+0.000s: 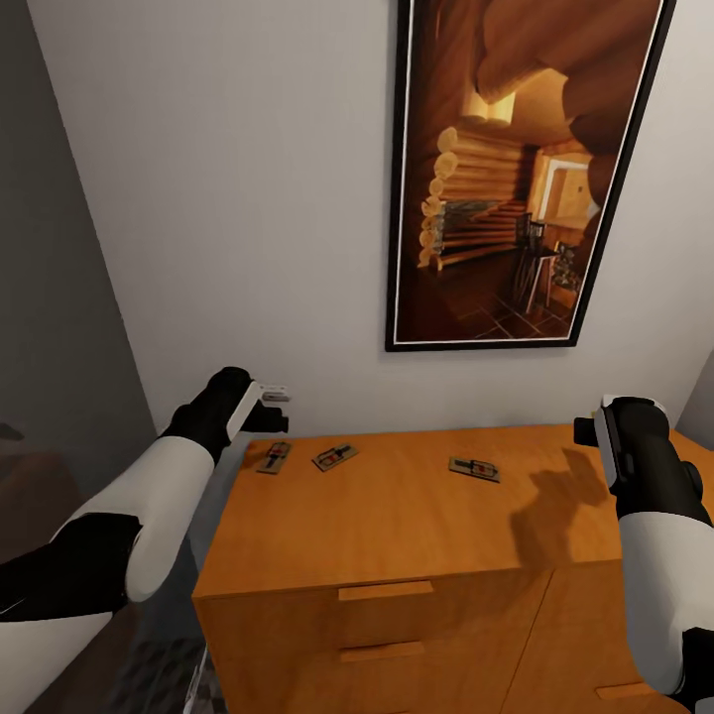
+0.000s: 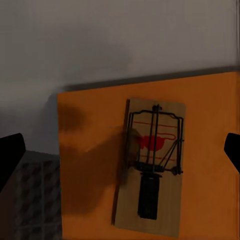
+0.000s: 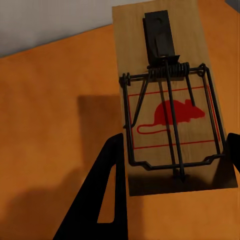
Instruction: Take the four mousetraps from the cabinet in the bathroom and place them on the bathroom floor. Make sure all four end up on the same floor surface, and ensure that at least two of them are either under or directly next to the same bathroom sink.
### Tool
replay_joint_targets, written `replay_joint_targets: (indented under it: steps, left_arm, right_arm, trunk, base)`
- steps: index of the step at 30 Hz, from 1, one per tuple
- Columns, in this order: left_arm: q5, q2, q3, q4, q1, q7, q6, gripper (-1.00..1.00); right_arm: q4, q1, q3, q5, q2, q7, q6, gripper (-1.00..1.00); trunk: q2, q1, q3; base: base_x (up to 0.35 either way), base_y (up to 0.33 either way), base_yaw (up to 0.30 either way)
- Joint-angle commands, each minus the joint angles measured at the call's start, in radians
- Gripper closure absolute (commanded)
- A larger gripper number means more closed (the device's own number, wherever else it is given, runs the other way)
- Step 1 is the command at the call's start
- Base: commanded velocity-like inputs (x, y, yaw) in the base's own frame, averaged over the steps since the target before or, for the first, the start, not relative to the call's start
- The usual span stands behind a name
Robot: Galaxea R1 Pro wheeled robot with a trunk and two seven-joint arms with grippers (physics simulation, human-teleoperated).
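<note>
three mousetraps [image 1: 473, 468] lie flat on the orange cabinet [image 1: 397, 535] top below a framed picture [image 1: 516, 169]: two near its left rear corner, one further right. the left gripper [image 2: 120, 150] hovers over one trap, fingers [image 2: 10, 155] apart. the right gripper [image 3: 170, 165] holds a fourth mousetrap [image 3: 165, 95], fingers [image 3: 100, 200] clamped on its edges.

We see the cabinet [image 1: 397, 535] as smooth orange-brown wood with a soft satin sheen, its drawer handles of the same wood. The mousetraps [image 3: 167, 100] are pale, matt wooden slabs printed with a red mouse and fitted with dark wire springs and bars that look like dull metal; one lies at the top's 10 o'clock corner [image 2: 150, 167]. Behind, the wall [image 1: 248, 198] is flat matt white, and the picture [image 1: 516, 169] sits glossy in a black frame.
</note>
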Motion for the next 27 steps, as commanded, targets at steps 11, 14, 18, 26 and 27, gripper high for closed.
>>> replay_joint_targets:
  steps: [11, 14, 18, 26, 27]
  left_arm:
    - [0.003, -0.038, -0.003, 0.038, 0.0, 0.006, 0.004, -1.0]
    - [0.003, -0.04, -0.002, 0.042, 0.0, 0.006, 0.004, -1.0]
    - [0.004, -0.041, -0.002, 0.057, 0.0, 0.006, 0.004, -1.0]
    - [-0.003, -0.036, -0.002, 0.148, -0.001, 0.006, -0.002, -1.0]
    - [-0.003, -0.036, -0.002, 0.152, -0.001, 0.006, -0.003, -1.0]
  right_arm:
    - [-0.001, -0.001, 0.0, 0.003, 0.0, 0.002, 0.004, 1.0]
    - [-0.001, -0.001, 0.0, 0.003, 0.0, 0.002, 0.004, 1.0]
    - [-0.001, -0.001, 0.0, 0.003, 0.0, 0.002, 0.004, 1.0]
    - [-0.001, -0.001, 0.0, 0.003, 0.0, 0.002, 0.004, 1.0]
    - [-0.001, -0.001, 0.0, 0.003, 0.0, 0.002, 0.004, 1.0]
  trunk:
    - [-0.001, 0.0, -0.001]
    - [-0.001, 0.0, -0.001]
    - [-0.001, 0.0, -0.001]
    - [-0.001, 0.0, -0.001]
    - [-0.001, 0.0, -0.001]
  base:
    - [0.0, -0.012, 0.0]
    - [0.0, -0.001, 0.0]
    - [0.0, 0.0, 0.0]
    - [0.0, 0.0, 0.0]
    - [0.0, 0.0, 0.0]
